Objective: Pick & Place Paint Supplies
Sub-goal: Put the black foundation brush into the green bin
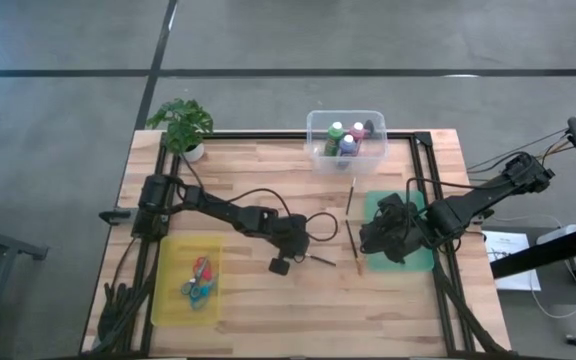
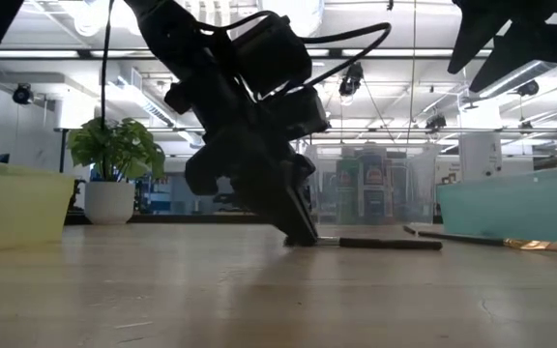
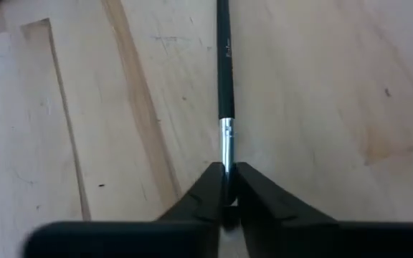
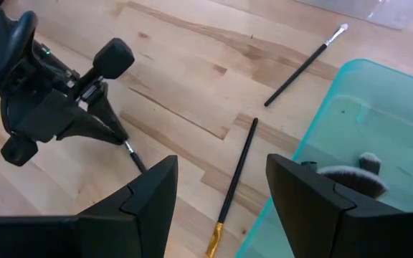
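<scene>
A thin dark-handled brush (image 3: 224, 64) lies flat on the wooden table near its middle, and my left gripper (image 3: 226, 179) is shut on its metal-ferrule end. The low view shows the gripper's tips (image 2: 303, 235) down at the table, with the brush's handle (image 2: 385, 244) stretching away from them. My right gripper (image 4: 221, 175) hangs open above the green tray (image 1: 423, 255), touching nothing. Two more brushes (image 1: 350, 197) (image 1: 353, 245) lie on the table between the arms. Paint bottles (image 1: 346, 140) stand in a clear bin at the far edge. My left gripper pinches the brush's silver ferrule (image 3: 226, 140) between its two fingertips; the bristle end is hidden between the fingers. The fingers slant down from the table's left side, roughly in line with the brush. The brush still lies on the table along its whole length (image 2: 395, 244).
A yellow tray (image 1: 173, 295) with scissors (image 1: 198, 278) sits at the near left. A potted plant (image 1: 183, 125) stands at the far left corner. The green tray holds a fluffy brush (image 4: 353, 175). A gold-ended brush (image 4: 235, 183) and a white-tipped one (image 4: 303, 64) lie beside it.
</scene>
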Available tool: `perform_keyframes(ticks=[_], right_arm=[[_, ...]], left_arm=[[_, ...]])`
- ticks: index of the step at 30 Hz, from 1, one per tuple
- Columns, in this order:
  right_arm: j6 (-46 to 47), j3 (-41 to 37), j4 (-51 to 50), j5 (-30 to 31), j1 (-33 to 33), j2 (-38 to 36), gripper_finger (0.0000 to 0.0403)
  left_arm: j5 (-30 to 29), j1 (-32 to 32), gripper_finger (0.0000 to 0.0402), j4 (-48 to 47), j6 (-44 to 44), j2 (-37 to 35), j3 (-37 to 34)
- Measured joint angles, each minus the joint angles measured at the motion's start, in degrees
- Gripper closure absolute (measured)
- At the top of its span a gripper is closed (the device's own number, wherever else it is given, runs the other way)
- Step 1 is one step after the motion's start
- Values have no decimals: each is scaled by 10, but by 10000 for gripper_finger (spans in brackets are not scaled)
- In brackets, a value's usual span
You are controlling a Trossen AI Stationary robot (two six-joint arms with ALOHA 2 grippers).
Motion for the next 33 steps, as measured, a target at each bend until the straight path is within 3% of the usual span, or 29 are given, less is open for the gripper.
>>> perform_keyframes(ticks=[2, 6, 17, 26, 29, 33], right_arm=[[-3, 0, 1, 0, 0, 0, 191], [-38, 0, 28, 0, 0, 0, 191], [-256, -1, 224, -7, -1, 0, 191], [-304, -8, 232, -51, -25, 1, 191], [-307, -10, 232, -56, -29, 1, 191], [-307, -10, 233, -56, -29, 1, 191]], left_arm=[[10, 0, 386, -1, -2, -1, 0], [23, 0, 387, 2, -6, -5, -1], [-4, 2, 401, 29, -22, -79, -5], [-29, 3, 401, 34, -32, -152, -4], [-54, 3, 401, 26, -43, -156, -4], [-134, 5, 390, 25, -111, -143, -4]])
